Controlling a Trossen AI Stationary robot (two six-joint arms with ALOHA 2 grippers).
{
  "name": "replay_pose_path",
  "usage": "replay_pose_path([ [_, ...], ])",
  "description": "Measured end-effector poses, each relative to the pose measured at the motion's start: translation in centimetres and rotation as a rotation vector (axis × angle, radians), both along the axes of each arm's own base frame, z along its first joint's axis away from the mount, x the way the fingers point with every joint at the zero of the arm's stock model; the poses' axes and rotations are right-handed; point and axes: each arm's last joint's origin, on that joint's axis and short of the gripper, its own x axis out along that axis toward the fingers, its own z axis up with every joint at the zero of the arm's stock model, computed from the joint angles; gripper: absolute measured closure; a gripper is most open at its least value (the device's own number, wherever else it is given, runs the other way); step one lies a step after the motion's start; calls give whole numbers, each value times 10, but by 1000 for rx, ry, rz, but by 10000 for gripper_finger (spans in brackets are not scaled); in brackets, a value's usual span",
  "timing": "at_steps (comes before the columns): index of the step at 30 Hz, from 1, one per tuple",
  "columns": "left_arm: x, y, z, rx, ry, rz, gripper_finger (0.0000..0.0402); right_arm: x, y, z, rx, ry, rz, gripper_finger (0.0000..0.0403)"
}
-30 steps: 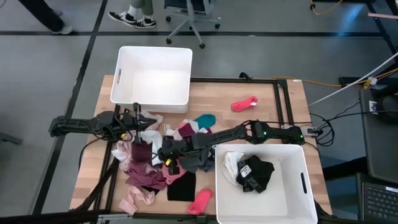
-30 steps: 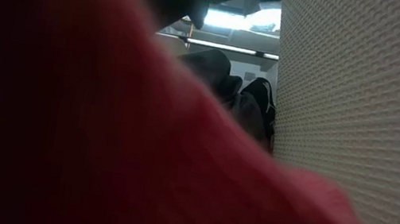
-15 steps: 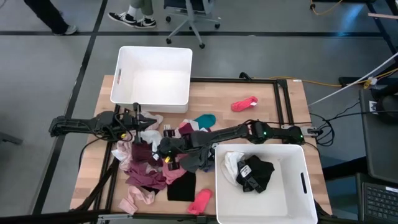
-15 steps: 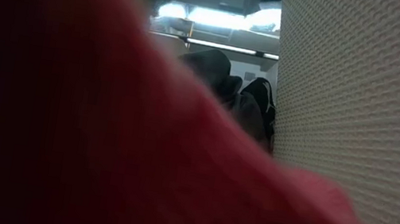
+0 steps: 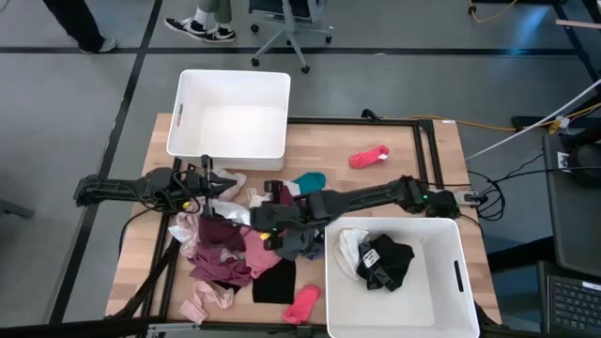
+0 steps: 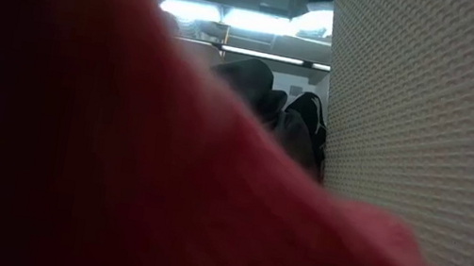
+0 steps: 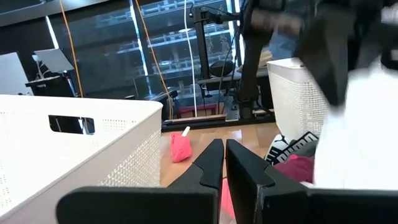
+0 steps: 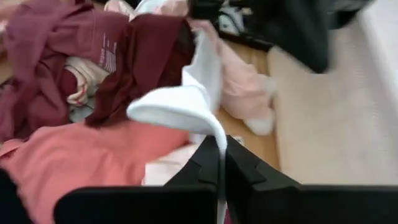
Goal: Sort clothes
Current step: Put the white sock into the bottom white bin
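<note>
white cloth (image 8: pixel 186 106) now hangs pinched in the right gripper (image 8: pixel 219 163), lifted off the clothes pile (image 5: pixel 221 253) since a moment ago, ready for the near bin (image 5: pixel 451 300); left gripper (image 7: pixel 224 163) pressed together, empty.

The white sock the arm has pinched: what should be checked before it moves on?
1. Grip: the right gripper is shut on the white sock. Ok.
2. Sock free of the pile: it hangs just above the maroon clothes, and contact is unclear. Cannot tell.
3. Room in the near bin: it holds black and white clothes and part of its floor is bare. Ok.
4. Left gripper out of the way: it sits at the pile's far edge, near the far bin. Probably ok.
5. Low view: covered by a red cloth. Not ok.
</note>
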Motion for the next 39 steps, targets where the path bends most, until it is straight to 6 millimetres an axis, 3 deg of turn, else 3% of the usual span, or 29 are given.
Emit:
replay_pose_path([
  [15,0,0,0,-8,-1,-1,391,-105,13,108,-10,-131,-220,387],
  [28,0,0,0,-9,0,-1,391,-222,22,191,234,-339,-212,390],
  [34,0,0,0,-31,-7,-3,391,-278,12,214,393,-386,-218,390],
  [39,0,0,0,-33,-7,-4,391,-312,9,214,538,-334,-280,391],
])
